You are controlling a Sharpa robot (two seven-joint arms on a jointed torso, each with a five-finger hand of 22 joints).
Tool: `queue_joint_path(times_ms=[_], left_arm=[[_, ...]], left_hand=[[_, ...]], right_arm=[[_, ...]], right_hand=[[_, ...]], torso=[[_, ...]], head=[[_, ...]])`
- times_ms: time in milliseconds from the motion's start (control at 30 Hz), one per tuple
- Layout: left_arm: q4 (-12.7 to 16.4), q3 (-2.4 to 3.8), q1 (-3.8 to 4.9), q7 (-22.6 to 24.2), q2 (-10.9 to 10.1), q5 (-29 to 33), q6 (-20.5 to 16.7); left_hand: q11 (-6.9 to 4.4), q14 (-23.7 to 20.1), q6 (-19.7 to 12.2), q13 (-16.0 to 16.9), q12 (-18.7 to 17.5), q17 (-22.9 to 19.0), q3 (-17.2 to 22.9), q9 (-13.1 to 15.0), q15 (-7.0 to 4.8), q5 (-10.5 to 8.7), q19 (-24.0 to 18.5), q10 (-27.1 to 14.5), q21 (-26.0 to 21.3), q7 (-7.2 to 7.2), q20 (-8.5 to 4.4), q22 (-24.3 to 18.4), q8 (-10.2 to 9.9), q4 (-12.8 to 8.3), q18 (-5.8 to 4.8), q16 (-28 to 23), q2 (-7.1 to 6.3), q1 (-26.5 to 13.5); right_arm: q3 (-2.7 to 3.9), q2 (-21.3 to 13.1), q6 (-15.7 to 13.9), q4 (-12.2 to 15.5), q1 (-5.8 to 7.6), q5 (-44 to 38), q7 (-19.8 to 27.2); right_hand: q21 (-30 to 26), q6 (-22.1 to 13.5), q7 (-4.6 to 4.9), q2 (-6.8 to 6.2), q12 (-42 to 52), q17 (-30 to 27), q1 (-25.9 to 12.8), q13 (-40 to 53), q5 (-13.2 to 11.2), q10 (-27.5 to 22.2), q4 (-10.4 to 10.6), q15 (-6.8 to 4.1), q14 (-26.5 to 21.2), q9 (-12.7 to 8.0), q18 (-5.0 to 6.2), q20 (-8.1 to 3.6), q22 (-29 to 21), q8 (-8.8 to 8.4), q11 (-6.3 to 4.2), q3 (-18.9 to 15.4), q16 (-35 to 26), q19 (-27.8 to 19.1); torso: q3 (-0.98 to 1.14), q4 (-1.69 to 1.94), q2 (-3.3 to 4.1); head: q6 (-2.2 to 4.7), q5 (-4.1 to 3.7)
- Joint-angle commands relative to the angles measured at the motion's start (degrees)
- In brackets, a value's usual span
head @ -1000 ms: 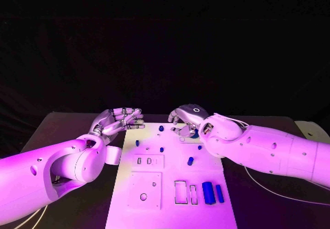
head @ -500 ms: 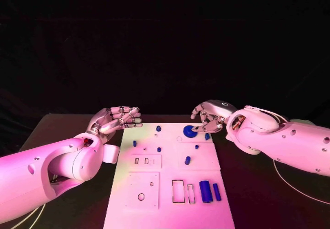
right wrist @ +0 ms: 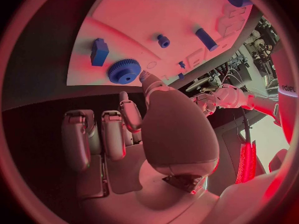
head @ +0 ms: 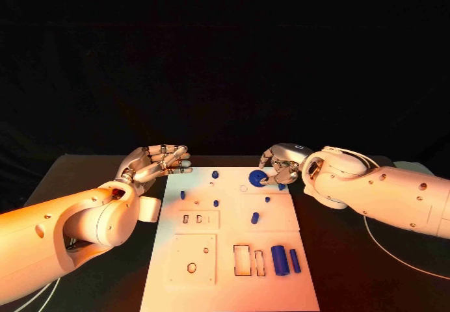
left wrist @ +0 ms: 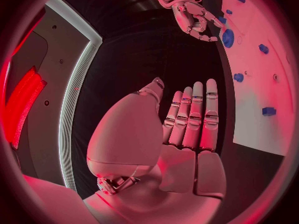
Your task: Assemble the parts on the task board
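The white task board (head: 239,286) lies lengthwise in the middle of the black table. A blue gear (head: 256,177) (right wrist: 124,71) (left wrist: 227,37) sits near its far right corner. My right hand (head: 284,162) (right wrist: 162,129) (left wrist: 190,15) hovers just right of the gear, holding nothing, with one fingertip close to the gear's rim. A small blue block (head: 281,186) (right wrist: 98,51) stands next to the gear. My left hand (head: 155,162) (left wrist: 181,134) is raised off the board's far left corner, its fingers straight and side by side, empty.
Small blue pegs (head: 214,174) dot the board's far half, and a short blue cylinder (head: 254,218) stands mid-board. Near the front lie a thick blue cylinder (head: 279,260) and a thin one (head: 295,260) beside rectangular slots (head: 246,260). Two raised white plates (head: 194,259) are on the left.
My right hand lifted off the gear spot and drew back to the right, then came a little closer again; the gear now lies uncovered. My left hand hardly moved.
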Motion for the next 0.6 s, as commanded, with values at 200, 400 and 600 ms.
queue_joint_path(times_ms=[200,400,600], left_arm=[[-0.09,0.05,0.09,0.62,0.26,-0.21,1.2],[-0.2,0.05,0.09,0.58,0.25,-0.21,1.17],[-0.38,0.05,0.09,0.56,0.25,-0.22,1.08]], left_hand=[[-0.13,-0.56,0.05,0.06,-0.32,0.11,-0.02,-0.09,-0.05,0.29,0.75,0.51,0.18,0.42,0.05,0.02,-0.36,0.21,0.92,-0.42,-0.22,0.28],[-0.11,-0.58,0.04,0.06,-0.4,0.13,-0.01,-0.09,-0.05,0.29,0.89,0.52,0.24,0.44,0.02,0.03,-0.38,0.22,0.92,-0.46,-0.2,0.29],[-0.1,-0.61,0.02,0.05,-0.46,0.14,0.0,-0.1,-0.04,0.29,0.97,0.51,0.27,0.47,0.0,0.04,-0.4,0.22,0.91,-0.5,-0.17,0.3]], right_arm=[[-0.11,2.58,0.75,-3.35,-0.48,0.77,-1.23],[-0.19,3.49,1.27,-4.24,-0.78,0.85,-1.08],[-0.21,3.99,2.15,-4.88,-0.91,0.94,-1.03]], right_hand=[[-0.26,-0.68,-0.02,0.13,-0.07,4.84,0.8,0.04,0.51,-0.39,0.39,0.41,4.06,0.06,-0.27,0.5,10.21,0.43,0.02,-0.01,0.45,2.22],[-0.25,-0.8,0.03,0.49,0.25,4.97,1.31,0.39,1.07,-0.32,0.58,0.47,4.06,0.08,-0.27,0.55,10.25,0.62,0.07,0.26,0.5,2.23],[-0.19,-0.56,0.02,0.69,1.2,5.22,1.95,1.35,2.83,0.19,0.89,0.5,4.09,0.16,-0.3,0.61,10.39,1.14,0.07,0.83,0.6,2.3]], torso=[[-0.08,0.03,0.0],[0.0,-0.09,0.01],[-0.07,-0.05,0.0]], head=[[-0.21,0.0],[-0.44,0.19],[-0.61,0.28]])
